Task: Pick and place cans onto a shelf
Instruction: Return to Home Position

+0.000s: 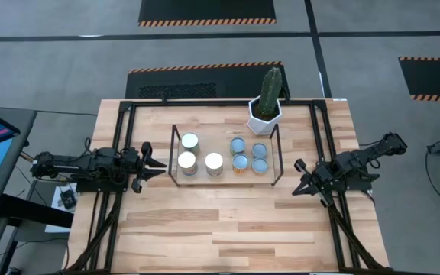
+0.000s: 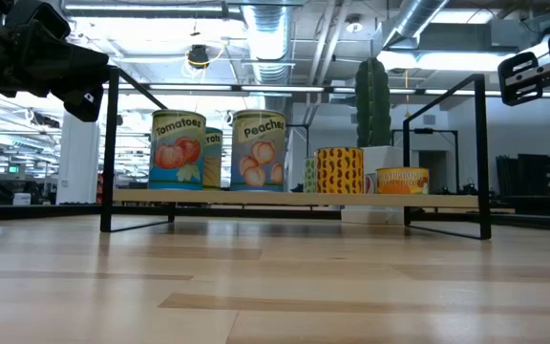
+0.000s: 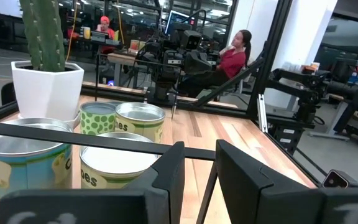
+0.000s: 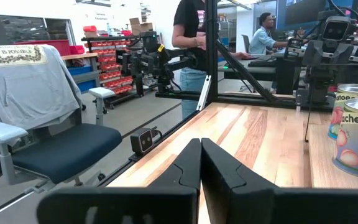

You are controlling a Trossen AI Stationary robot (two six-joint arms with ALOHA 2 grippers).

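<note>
Jaws of the left gripper (image 1: 153, 162) stand a little apart and hold nothing. It hovers just beside the left end of the shelf (image 1: 218, 140), pointing at it, and its wrist view looks past its two fingers (image 3: 168, 171) at the nearest tins. The right gripper (image 1: 297, 180) is closed and empty, its fingers (image 4: 188, 163) pressed together, near the shelf's right end but clear of it. All seven cans (image 1: 214, 162) stand upright on the shelf's wood board. Three white-topped ones are toward the left end, among them a tomatoes can (image 2: 178, 150) and a peaches can (image 2: 258, 148), and four smaller blue-grey ones form a square toward the right. A white cactus pot (image 1: 264, 116) sits on the table (image 1: 228, 225) just behind the shelf's right rear corner
</note>
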